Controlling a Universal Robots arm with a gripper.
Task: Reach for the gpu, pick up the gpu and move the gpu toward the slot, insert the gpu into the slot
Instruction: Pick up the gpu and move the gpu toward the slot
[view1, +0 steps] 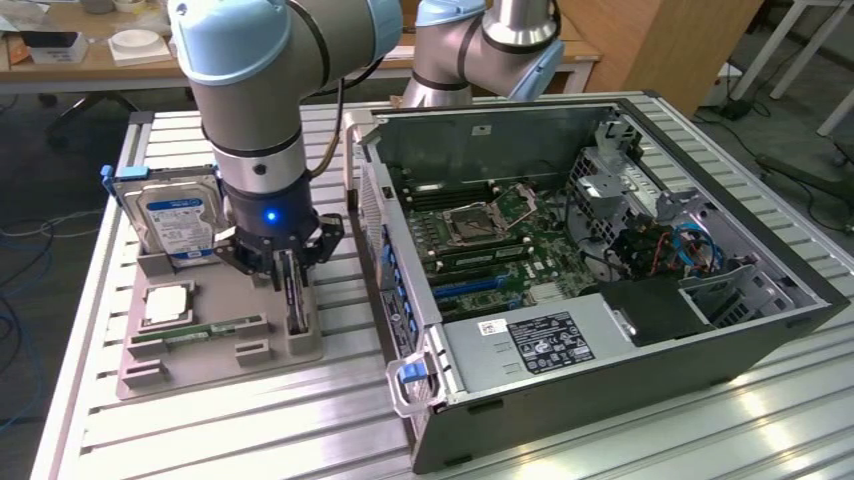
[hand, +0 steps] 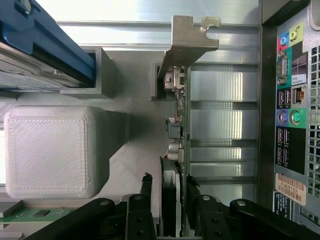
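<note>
The gpu is a thin black card standing on edge in a slit of the grey holder tray, to the exterior view's left of the open computer case. My gripper comes straight down onto its top edge. In the wrist view, the black fingers stand on either side of the gpu, whose silver bracket sticks out at the far end. The card still sits in the holder. The blue slot lies on the motherboard inside the case.
On the same tray stand a hard drive with a blue label, a square processor and a green memory stick. The case wall rises close beside the gripper. A second arm stands behind the case.
</note>
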